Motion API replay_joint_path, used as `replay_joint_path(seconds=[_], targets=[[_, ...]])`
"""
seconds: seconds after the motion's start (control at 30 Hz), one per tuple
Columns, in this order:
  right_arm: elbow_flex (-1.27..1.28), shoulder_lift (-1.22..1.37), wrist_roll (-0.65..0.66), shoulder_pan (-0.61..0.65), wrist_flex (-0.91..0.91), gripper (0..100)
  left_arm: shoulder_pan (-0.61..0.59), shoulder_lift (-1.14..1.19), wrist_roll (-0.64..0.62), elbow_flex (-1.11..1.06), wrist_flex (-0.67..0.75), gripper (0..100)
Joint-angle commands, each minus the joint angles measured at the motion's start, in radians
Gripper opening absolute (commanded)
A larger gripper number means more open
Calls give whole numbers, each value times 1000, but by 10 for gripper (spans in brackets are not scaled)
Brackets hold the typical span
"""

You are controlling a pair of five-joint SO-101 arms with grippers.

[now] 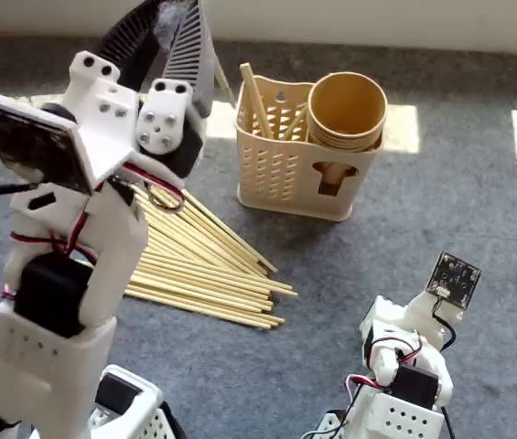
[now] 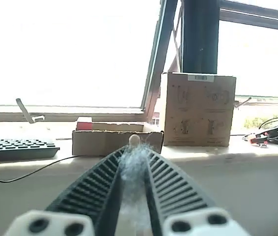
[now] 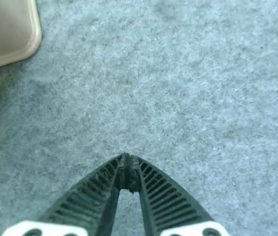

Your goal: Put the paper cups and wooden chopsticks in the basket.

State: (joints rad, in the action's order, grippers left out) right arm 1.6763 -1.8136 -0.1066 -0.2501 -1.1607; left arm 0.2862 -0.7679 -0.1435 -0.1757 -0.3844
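1. The left pincer (image 1: 171, 37) is held high above the tabletop (image 1: 478, 210). Its jaws are clenched on a pale rod judged to be a wooden chopstick (image 2: 135, 140), whose rounded tip pokes out just past the fingertips.
2. The basket (image 1: 285, 174) stands below this pincer, near it and off to the side of the right arm. The paper cups (image 1: 348, 108) are already stacked inside, at the end farther from the pincer. A stowed chopstick (image 1: 254, 91) leans nearly upright at the nearer end.
3. The loose chopsticks (image 1: 208, 270) lie piled on the tabletop below and behind the left pincer, partly under its arm. Their long axes are roughly parallel and run from under that arm out toward the right arm's side.
4. The right pincer (image 3: 128, 172) is clenched on nothing, low over the grey tabletop and well apart from the pile. The left arm is judged nearer to both pile and basket.
5. The coming move is judged to turn on carrying the held chopstick sideways over the basket's mouth and tipping its long axis toward upright before release.
6. The grip itself is read from the left wrist view, which looks level toward a window (image 2: 70, 49), a cardboard box (image 2: 198, 110) and a keyboard (image 2: 15, 147). The offset to the basket is read from the high view. A beige rounded corner (image 3: 6, 34) lies ahead of the right pincer; whether it is the basket cannot be told.
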Motion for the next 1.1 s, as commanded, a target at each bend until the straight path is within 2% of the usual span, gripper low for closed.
replay_joint_path(seconds=[0.0, 0.3, 0.57, 0.73, 0.87, 1.07], targets=[[97, 5, -11, -8, 28, 5, -48, 27, -86, -24, 98, 6], [97, 5, -11, -8, 25, 5, -50, 183, -118, -36, 152, 6], [97, 5, -11, -8, 25, 5, -24, 246, -112, -35, 146, 10], [97, 5, -11, -8, 25, 5, 19, 246, -66, -36, 121, 104], [97, 5, -11, -10, 25, 5, 53, 243, -20, -27, 89, 109], [97, 5, -11, -12, 25, 5, 45, 240, -21, -25, 87, 109]])
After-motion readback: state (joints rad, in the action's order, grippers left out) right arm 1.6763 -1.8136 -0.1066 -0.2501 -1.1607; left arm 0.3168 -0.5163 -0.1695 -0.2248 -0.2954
